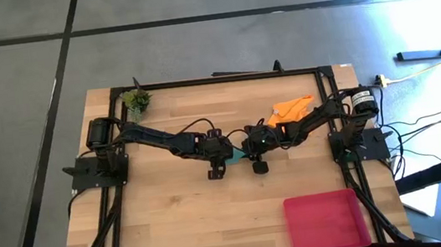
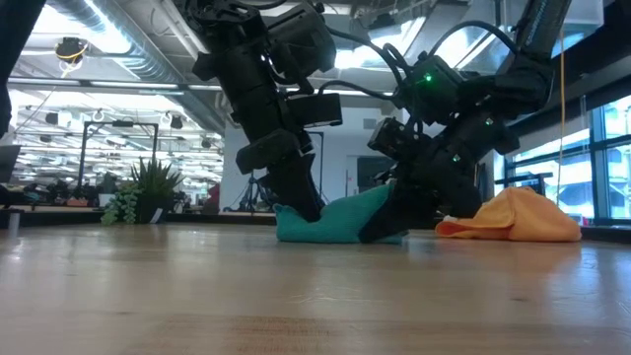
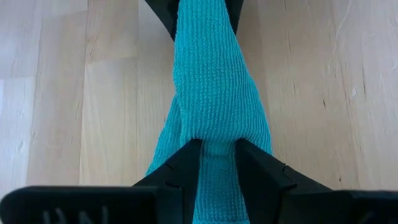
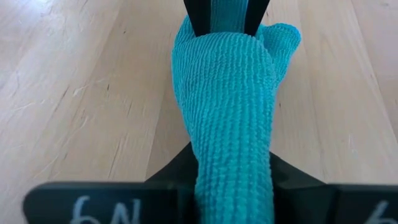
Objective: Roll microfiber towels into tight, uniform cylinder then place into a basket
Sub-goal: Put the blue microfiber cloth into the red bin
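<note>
Between the two pincers, the teal towel (image 2: 340,222) lies on the counter (image 1: 181,213) as a loose, lumpy roll, thicker at one end than the other. The left pincer (image 3: 217,152) is clamped on one end of it, its fingers (image 3: 180,168) pressing the cloth from both sides. The right pincer (image 4: 233,171) grips the opposite end, with the cloth bulging over and between its fingers. To do this step well, both ends should probably turn together and keep light tension along the roll, so the cylinder tightens evenly rather than twisting. Just beyond the right pincer, the orange towel (image 1: 293,109) sits crumpled and unrolled. Well apart from both pincers, toward the counter's near right corner, the red basket (image 1: 325,222) waits with nothing in it.
</note>
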`<control>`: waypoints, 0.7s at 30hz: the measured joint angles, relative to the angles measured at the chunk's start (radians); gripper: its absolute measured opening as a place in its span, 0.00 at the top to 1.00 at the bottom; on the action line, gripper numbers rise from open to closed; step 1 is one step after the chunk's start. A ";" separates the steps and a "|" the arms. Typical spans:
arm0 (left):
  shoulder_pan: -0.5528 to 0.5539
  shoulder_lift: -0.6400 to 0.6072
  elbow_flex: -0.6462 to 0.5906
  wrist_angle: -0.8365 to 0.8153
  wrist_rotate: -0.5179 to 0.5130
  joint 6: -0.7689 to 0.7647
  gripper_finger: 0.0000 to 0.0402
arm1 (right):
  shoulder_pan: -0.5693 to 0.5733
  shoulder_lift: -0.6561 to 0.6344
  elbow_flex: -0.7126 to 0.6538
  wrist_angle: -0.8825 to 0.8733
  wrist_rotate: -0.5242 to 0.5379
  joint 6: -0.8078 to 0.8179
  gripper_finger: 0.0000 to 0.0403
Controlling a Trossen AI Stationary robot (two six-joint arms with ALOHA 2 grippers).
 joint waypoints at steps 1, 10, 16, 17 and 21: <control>0.000 0.000 0.000 0.000 0.000 0.003 0.76 | 0.000 0.000 0.000 0.000 0.000 0.000 0.82; -0.002 0.000 0.000 -0.001 -0.003 0.009 0.76 | 0.000 0.000 0.000 0.000 0.000 0.000 0.82; -0.002 0.000 0.000 -0.001 -0.003 0.008 0.71 | 0.000 0.000 0.000 0.000 -0.001 0.003 0.82; -0.002 0.000 0.000 -0.001 -0.003 0.008 0.69 | 0.000 0.000 0.000 0.000 -0.005 0.004 0.82; -0.002 0.000 0.000 -0.004 -0.035 0.024 0.65 | 0.000 0.000 0.000 0.000 -0.023 0.004 0.82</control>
